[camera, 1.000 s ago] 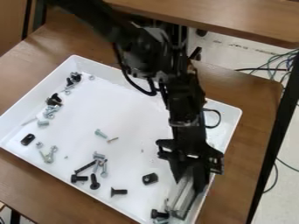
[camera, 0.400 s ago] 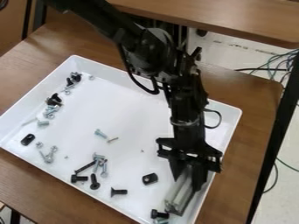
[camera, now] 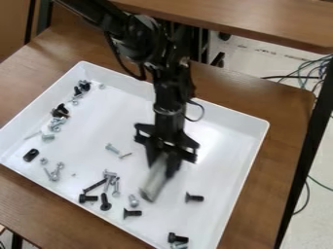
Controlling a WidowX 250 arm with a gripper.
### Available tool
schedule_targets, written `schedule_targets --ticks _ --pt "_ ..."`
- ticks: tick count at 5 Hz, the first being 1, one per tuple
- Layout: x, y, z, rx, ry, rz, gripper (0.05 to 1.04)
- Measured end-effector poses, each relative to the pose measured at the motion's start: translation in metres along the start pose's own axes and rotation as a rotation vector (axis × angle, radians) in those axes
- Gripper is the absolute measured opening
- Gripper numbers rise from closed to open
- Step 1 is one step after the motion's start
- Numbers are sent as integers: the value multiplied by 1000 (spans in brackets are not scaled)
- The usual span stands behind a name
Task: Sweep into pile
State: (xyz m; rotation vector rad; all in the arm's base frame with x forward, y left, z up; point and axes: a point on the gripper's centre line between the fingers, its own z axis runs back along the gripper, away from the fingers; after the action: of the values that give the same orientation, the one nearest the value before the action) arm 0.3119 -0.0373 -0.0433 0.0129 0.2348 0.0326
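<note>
My black gripper (camera: pixel 164 164) hangs over the middle of the white tray (camera: pixel 107 104), its fingers shut on a grey, blurred, block-like tool (camera: pixel 154 184) that slants down to the left. Just left of the tool's lower end lies a silver bolt (camera: pixel 133 201); a black screw (camera: pixel 194 197) rests to its right. Black screws (camera: pixel 132 213) and silver bolts (camera: pixel 116 187) form a loose cluster at the lower left. Other hardware lies along the left wall, including a black oblong piece (camera: pixel 30 155). A black bolt (camera: pixel 177 238) is in the bottom corner.
The tray's raised rim (camera: pixel 255 153) bounds the work on the right, with the wooden table (camera: pixel 286 104) around it. A small bolt (camera: pixel 112 148) and a thin screw (camera: pixel 125 155) lie left of the gripper. Cables run over the floor at right.
The gripper and tool have moved left and up from the tray's lower right. A black screw and a silver bolt now show beside the tool; the black square piece seen there before is out of sight.
</note>
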Motion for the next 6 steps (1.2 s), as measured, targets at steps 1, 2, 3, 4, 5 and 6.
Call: schedule_targets --ticks 1,2,3,4,5,6 --pt "8 44 0 65 5 22 358" --pt "11 92 0 76 14 72 358" --pt "19 136 0 72 45 59 358" --pt "23 175 1 99 51 -16 358" --pt "16 204 2 139 57 -96 359" --pt "4 202 7 139 53 -114 359"
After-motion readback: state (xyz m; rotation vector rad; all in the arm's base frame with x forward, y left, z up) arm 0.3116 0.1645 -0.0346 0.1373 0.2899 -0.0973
